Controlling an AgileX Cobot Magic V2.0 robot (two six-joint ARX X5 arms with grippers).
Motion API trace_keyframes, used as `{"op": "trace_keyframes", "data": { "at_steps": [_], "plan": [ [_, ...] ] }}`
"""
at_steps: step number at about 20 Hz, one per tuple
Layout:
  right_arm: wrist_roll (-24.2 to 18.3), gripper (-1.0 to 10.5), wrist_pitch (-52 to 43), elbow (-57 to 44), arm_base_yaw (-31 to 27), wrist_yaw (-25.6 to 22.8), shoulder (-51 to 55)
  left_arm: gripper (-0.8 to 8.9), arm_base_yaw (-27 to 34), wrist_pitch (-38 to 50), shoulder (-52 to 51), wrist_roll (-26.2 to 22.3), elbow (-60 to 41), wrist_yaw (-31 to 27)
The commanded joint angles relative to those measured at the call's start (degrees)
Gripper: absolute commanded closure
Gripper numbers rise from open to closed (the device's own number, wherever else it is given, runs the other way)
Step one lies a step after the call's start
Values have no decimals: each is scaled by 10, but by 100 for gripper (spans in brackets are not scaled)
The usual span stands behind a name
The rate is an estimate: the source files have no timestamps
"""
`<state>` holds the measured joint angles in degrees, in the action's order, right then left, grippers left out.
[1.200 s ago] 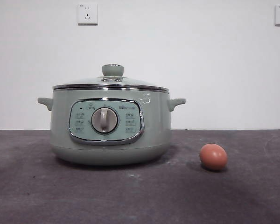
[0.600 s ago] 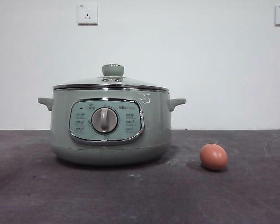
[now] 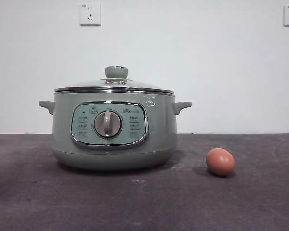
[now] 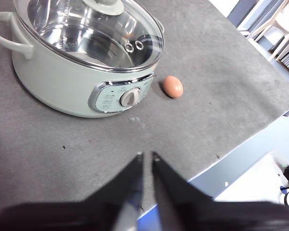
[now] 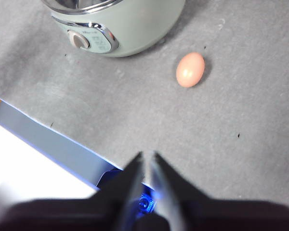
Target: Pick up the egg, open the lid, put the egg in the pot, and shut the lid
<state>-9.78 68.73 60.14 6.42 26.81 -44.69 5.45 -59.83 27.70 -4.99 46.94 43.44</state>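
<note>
Currently, pot: the sage-green pot point(image 3: 113, 132) stands on the dark grey table point(image 3: 144, 202), its control panel and dial toward the near edge.
Lid: the glass lid point(image 3: 114, 85) sits closed on the pot, green knob on top.
Egg: the brown-orange egg point(image 3: 220, 161) lies on the table just beside the pot, apart from it, nearer the near edge.
Left gripper: the left gripper point(image 4: 146, 158) hangs high over the table's near edge, jaws almost together, holding nothing.
Right gripper: the right gripper point(image 5: 145, 156) hangs over the same edge, well short of the egg, jaws nearly closed and empty.
</note>
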Motion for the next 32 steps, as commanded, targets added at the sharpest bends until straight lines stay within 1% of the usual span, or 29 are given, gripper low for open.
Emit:
{"op": "trace_keyframes", "data": {
  "at_steps": [1, 2, 3, 6, 9, 13, 14, 19, 21, 22, 25, 27, 29, 32],
  "plan": [
    [19, 491, -11, 1, 1, -1, -1, 224, 1, 2, -1, -6, 2, -4],
    [23, 338, -12, 1, 1, -1, -1, 151, 1, 2, -1, -6, 2, -11],
    [24, 315, -12, 1, 1, -1, -1, 153, 1, 2, -1, -6, 2, -13],
    [24, 321, -12, 1, 1, -1, -7, 153, 1, 2, -1, -6, 2, -13],
    [37, 321, -23, 1, 2, -1, -23, 153, 1, 2, -1, -6, 2, -13],
    [56, 321, -71, 1, 36, -4, -80, 153, 1, 2, -1, -6, 2, -13],
    [64, 322, -87, 1, 51, -14, -103, 153, 1, 2, -1, -6, 2, -13],
    [99, 322, -169, 1, 126, -123, -233, 153, 1, 2, -1, -6, 2, -13],
    [105, 333, -206, 1, 149, -154, -286, 153, 1, 2, -1, -6, 2, -13],
    [112, 357, -224, 1, 158, -165, -312, 153, 1, 2, -1, -6, 2, -14],
    [123, 356, -272, 1, 176, -193, -383, 153, 1, 2, -1, -6, 2, -14],
    [130, 356, -297, 1, 182, -197, -425, 153, 1, 2, -1, -6, 2, -14],
    [133, 356, -315, 1, 182, -200, -459, 153, 1, 2, -1, -6, 2, -14],
    [134, 357, -339, 1, 184, -225, -495, 153, 1, 2, -1, -6, 2, -14]
  ]
}}
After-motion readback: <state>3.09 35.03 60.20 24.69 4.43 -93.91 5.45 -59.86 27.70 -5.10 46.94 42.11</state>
